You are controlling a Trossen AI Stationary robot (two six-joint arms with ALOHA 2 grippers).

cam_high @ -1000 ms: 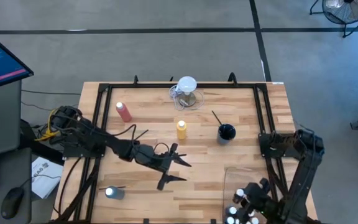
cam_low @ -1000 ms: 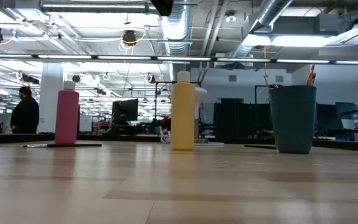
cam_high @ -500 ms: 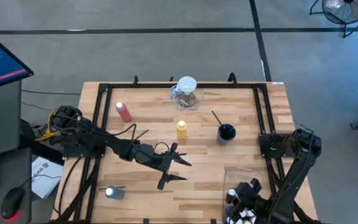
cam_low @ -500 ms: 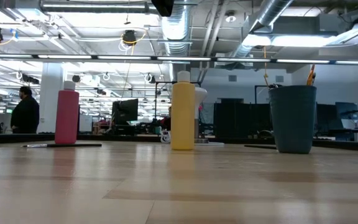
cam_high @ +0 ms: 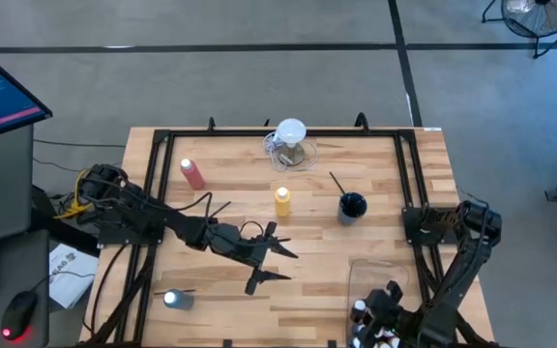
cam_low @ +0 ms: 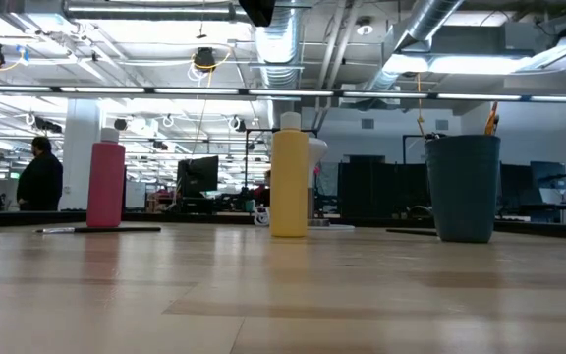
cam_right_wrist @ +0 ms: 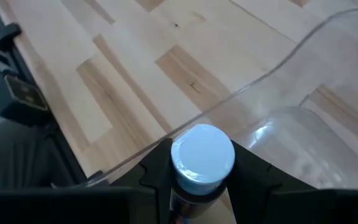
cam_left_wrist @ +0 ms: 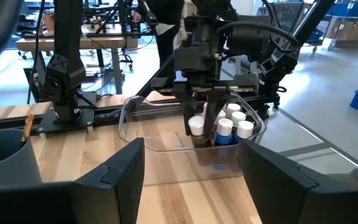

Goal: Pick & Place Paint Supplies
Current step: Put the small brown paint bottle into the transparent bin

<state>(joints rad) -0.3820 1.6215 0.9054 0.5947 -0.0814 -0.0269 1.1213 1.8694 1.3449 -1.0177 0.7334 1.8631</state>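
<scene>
A small white-capped paint bottle (cam_right_wrist: pixel 202 163) is held upright between the closed-in fingers of the right end effector (cam_high: pixel 387 307), directly over the clear plastic bin (cam_left_wrist: pixel 166 134), apparently just inside its rim. The left end effector (cam_high: pixel 271 259) hangs open mid-tabletop (cam_high: pixel 317 280), empty.

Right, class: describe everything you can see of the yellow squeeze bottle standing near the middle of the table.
The yellow squeeze bottle is a tall, smooth cylinder, plastic by its look, with rounded shoulders and a small white cap on top. It stands upright and alone on the wooden table, roughly mid-table, between the pink-red bottle and the dark cup. Nothing touches it; the left arm's open tool hangs nearer the front edge.
</scene>
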